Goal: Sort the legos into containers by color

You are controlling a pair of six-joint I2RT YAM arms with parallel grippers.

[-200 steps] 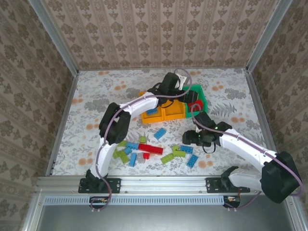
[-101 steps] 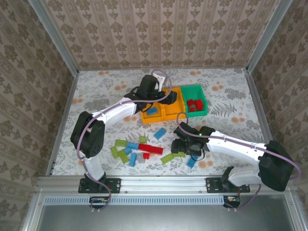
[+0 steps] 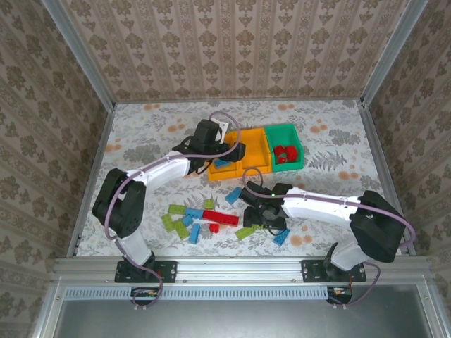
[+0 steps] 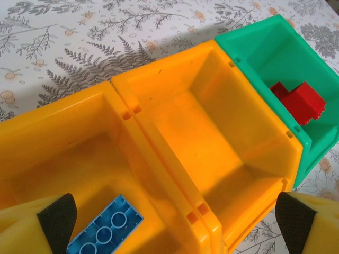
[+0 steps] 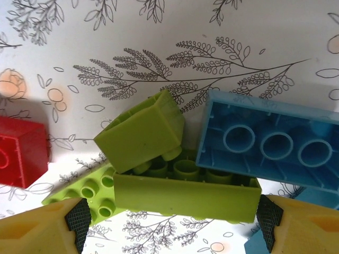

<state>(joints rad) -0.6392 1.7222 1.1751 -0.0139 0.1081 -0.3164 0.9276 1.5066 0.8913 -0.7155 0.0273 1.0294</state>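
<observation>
Three lime legos [image 5: 87,193] lie bunched under the right pincer [image 5: 174,221]. Its fingers stand apart with nothing gripped, over the loose pile on the table [image 3: 141,134] just on the near side of the containers [image 4: 164,62]. A small lime block [image 5: 143,129] leans tilted on a long lime brick [image 5: 185,196], and an upturned blue brick [image 5: 270,143] touches that bunch.

Closing here may well catch two pieces at once, or nip the tilted one by a corner so that it squirts out. The blue neighbour could also be dragged along and end up with the wrong colour. The plastic looks hard, glossy and slick-sided, with studs on top and hollow tubes beneath, so only flat walls give a sure hold.

The left pincer [image 4: 175,217] hangs over the containers, spread wide and empty, above the left orange bin [image 4: 53,137], where a flat blue brick [image 4: 106,225] lies. The middle bin [image 4: 212,137] looks bare, and the green bin [image 4: 249,29] holds red bricks [image 4: 299,100]. These bins are smooth moulded tubs with sloping walls, joined in a row. A carry toward them risks brushing that arm.
</observation>
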